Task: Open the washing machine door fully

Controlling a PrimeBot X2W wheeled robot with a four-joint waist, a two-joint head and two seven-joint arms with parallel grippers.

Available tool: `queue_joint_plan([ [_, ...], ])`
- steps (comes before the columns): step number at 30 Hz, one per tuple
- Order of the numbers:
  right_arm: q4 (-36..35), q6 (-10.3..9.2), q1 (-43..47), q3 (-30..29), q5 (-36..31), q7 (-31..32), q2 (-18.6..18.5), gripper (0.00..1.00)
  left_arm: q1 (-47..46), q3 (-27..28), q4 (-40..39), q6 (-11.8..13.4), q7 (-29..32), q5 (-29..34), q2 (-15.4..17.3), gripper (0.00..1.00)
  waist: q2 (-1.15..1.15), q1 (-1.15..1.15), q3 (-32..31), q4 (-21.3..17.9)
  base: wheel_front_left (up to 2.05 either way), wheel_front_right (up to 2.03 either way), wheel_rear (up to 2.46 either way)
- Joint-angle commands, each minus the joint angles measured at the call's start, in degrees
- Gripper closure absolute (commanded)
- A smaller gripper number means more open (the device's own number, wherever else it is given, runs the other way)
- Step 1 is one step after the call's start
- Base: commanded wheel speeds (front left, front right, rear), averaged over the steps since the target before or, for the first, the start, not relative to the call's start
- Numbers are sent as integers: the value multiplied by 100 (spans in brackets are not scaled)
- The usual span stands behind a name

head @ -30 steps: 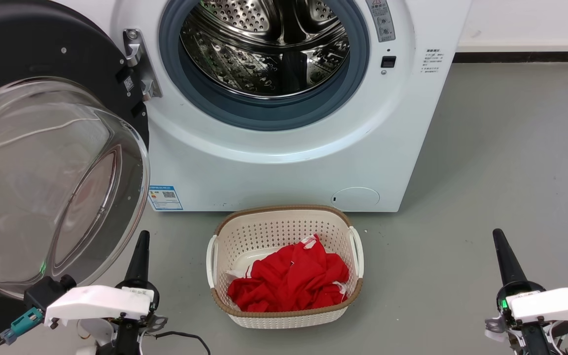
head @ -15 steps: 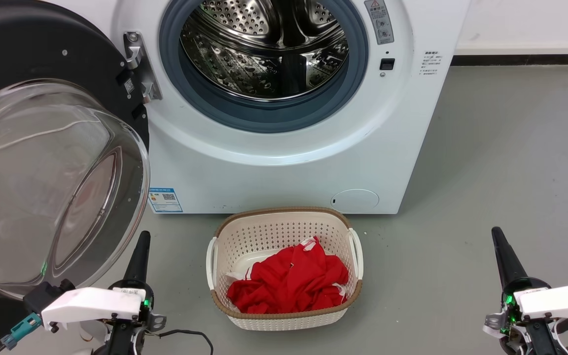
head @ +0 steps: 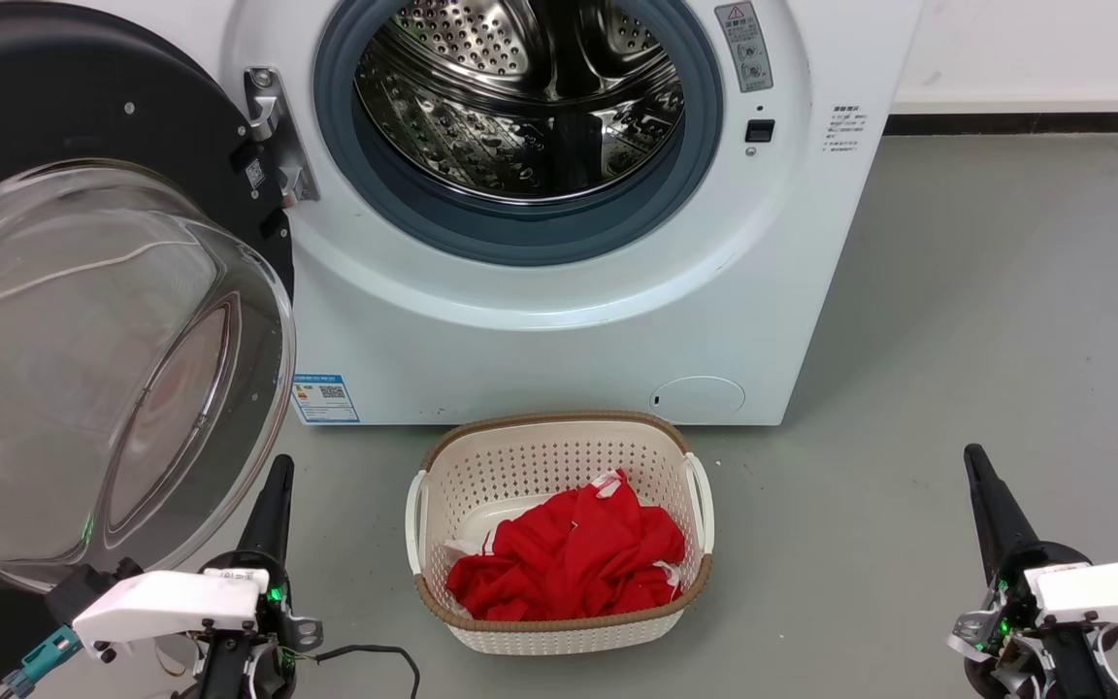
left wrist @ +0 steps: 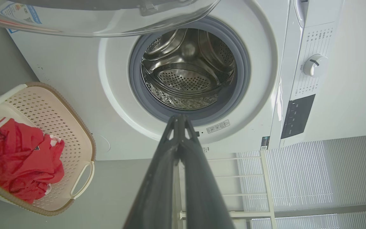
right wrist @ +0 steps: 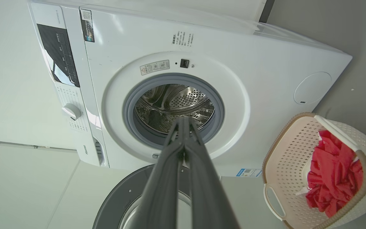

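Door [head: 98, 330] wide open, clear of drum [head: 520, 97]

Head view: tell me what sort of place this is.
Probably a laundry area: a white front-loading washer, the washing machine door swung open, and a basket of red clothes on the grey floor.

The washing machine door [head: 83, 320], black-rimmed with a bulging clear glass bowl, stands swung wide open leftward

Left gripper [head: 278, 476] and right gripper [head: 977, 464] low, well apart.
Each points up the head view from its bottom corner, a pale wrist housing [head: 166, 600] beneath; on both, the long dark jaws lie pressed together, tips meeting.
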Motion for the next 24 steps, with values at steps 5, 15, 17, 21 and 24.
queue_joint_plan([
  [5,26,-1,-124,-23,314,77,-16,100,10,44,15,-51,80,-300,-12,100,0,0,-16,-3,0,0,0],
  [15,87,-2,-131,-45,728,184,-6,100,22,101,34,-84,188,-718,-31,100,0,0,-45,-8,0,0,0],
  [17,96,-2,-142,-49,810,203,-5,100,24,112,39,-95,207,-799,-36,100,0,0,-50,-9,0,0,0],
  [21,114,-2,-162,-56,969,246,-1,100,28,133,48,-100,244,-952,-44,100,0,0,-62,-11,0,0,0],
  [24,126,-2,-173,-62,1057,273,2,100,32,143,53,-110,276,-1046,-48,100,0,0,-69,-13,0,0,0],
])
